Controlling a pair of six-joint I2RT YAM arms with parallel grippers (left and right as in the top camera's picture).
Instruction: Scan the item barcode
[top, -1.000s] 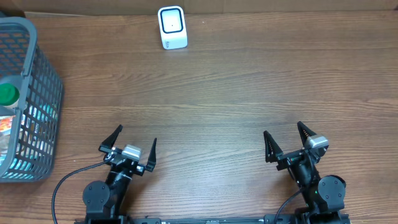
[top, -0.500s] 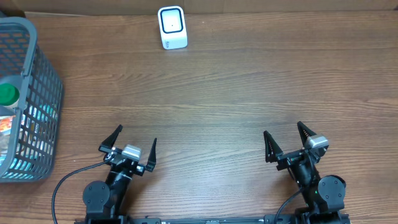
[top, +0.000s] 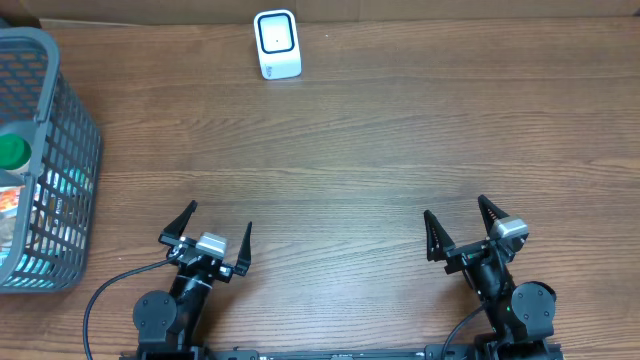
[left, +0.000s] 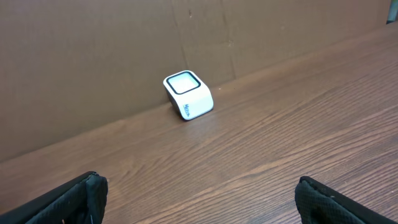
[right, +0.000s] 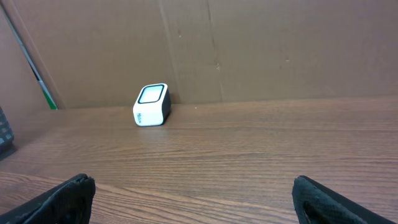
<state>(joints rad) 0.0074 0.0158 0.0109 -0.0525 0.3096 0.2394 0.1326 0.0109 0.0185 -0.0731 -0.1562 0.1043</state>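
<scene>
Claws on both arms stand spread wide and hold nothing: the left claw and the right claw sit at the near edge of the table, well apart from each other. Goods lie in the grey basket at the left, among them a green cap and an orange packet. The white scanner stands at the far edge against the cardboard wall, well apart from the basket.

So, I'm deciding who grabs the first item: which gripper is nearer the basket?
Left. The left gripper sits a short way to the right of the basket, off its near corner. The right gripper is much farther off to the right, beyond the left one.
</scene>
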